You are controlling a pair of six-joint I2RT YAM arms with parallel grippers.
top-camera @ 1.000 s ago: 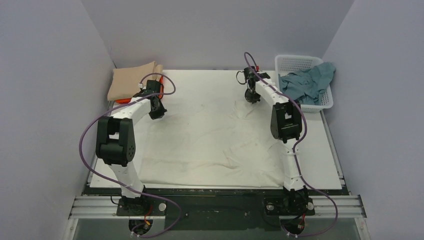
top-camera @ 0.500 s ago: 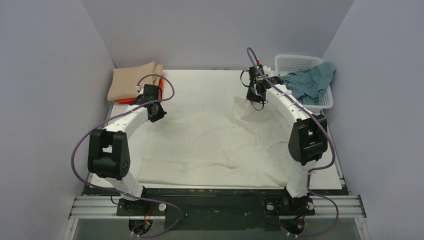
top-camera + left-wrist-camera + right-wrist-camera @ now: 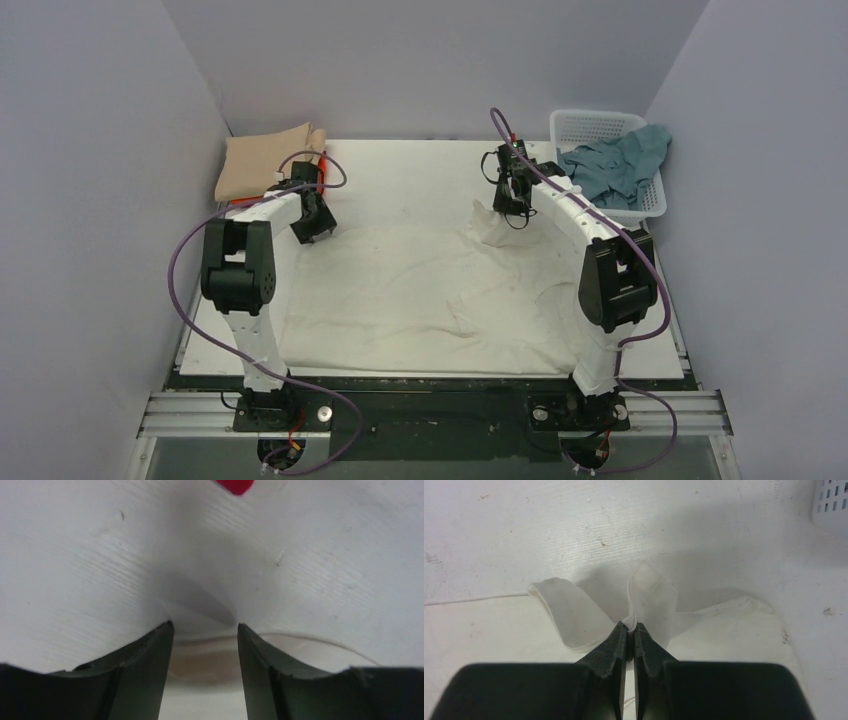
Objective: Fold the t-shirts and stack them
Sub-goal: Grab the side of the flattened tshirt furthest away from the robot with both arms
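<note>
From above, the cream-white t-shirt [image 3: 420, 290] lies spread across the counter [image 3: 400, 165], whose far strip is bare. The left hand [image 3: 312, 228] is at the shirt's far-left edge and the right hand [image 3: 512, 212] at its raised far-right corner. The left wrist view shows that hand's jaws parted astride the hem, gripping nothing. The right wrist view shows jaws pinched shut on the corner fold.

Soft even light; blurred wrist-view foregrounds

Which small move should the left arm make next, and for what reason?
Probably lower the left end effector and close it on the cream-white t-shirt edge seen between its open jaws, because the right end effector holds the opposite far corner pinched and raised.
</note>
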